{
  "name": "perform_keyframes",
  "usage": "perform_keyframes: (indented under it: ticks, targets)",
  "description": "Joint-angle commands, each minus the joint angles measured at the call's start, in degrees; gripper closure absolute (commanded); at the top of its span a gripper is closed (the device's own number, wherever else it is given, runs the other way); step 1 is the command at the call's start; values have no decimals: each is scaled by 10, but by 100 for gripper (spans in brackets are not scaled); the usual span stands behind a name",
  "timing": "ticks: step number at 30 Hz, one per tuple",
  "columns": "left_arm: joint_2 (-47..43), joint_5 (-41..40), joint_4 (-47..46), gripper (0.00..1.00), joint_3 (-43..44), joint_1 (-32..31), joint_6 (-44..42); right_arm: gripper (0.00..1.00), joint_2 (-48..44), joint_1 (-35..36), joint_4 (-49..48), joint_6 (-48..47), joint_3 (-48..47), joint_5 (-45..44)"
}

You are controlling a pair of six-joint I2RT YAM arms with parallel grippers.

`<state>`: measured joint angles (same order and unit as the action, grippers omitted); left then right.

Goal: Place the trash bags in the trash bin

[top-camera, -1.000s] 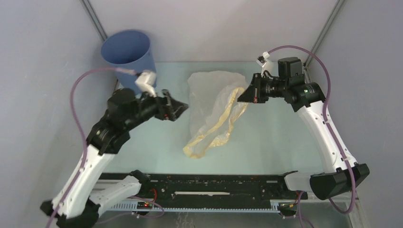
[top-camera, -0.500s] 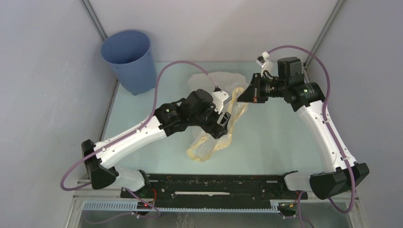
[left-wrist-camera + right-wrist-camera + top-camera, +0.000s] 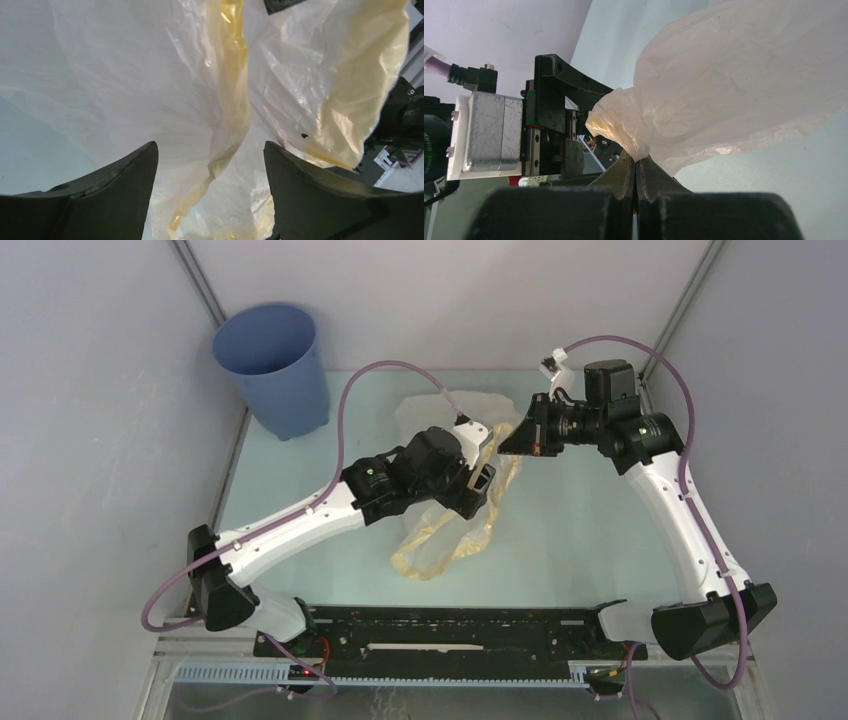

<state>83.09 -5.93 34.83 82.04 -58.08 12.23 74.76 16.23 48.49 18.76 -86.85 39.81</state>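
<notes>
Thin white plastic w/ a yellow band: the bag (image 3: 435,538) lies bunched mid-table, well apart from the blue bin (image 3: 290,400) in the far-left corner.

The right gripper (image 3: 508,448) hasn't budged in the last sec. Its wrist view shows the jaws closed tight (image 3: 636,167) on a pinch of the bag's edge.

The change is all on the left. A sec ago the left gripper (image 3: 486,485) was short of the bag, on the bin side. Half a sec ago it had swung across onto it. Now it sits a touch nearer the right gripper, directly over the bag. In the wrist view its fingers are spread wide (image 3: 209,150), holding nothing, w/ the yellow fold and white film filling the gap below.

Reads as approach done, 2nd grip about to be taken. Nothing's in the bin yet, so the task is at an early stage. W/ two holds the bag could prob. be carried across to the bin. The film is flimsy, so a shallow pinch may slip.
</notes>
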Motion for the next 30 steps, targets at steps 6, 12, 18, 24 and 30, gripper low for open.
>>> perform_keyframes:
  ticks: [6, 12, 18, 24, 30]
  targets:
    - [4, -183, 5, 66, 11, -3, 11, 100, -13, -3, -2, 12, -18, -3]
    - [-37, -204, 19, 100, 33, -2, 1, 100, -18, -6, 46, -21, -31, -65]
    - [-24, -168, 66, 100, 124, 14, 64, 49, -25, 8, 101, -26, -38, -165]
    - [25, -73, 113, 100, 239, 79, 171, 19, -60, 77, 115, 30, 21, -315]
    - [42, 6, 100, 100, 264, 117, 228, 9, -143, 105, 11, 75, 122, -334]
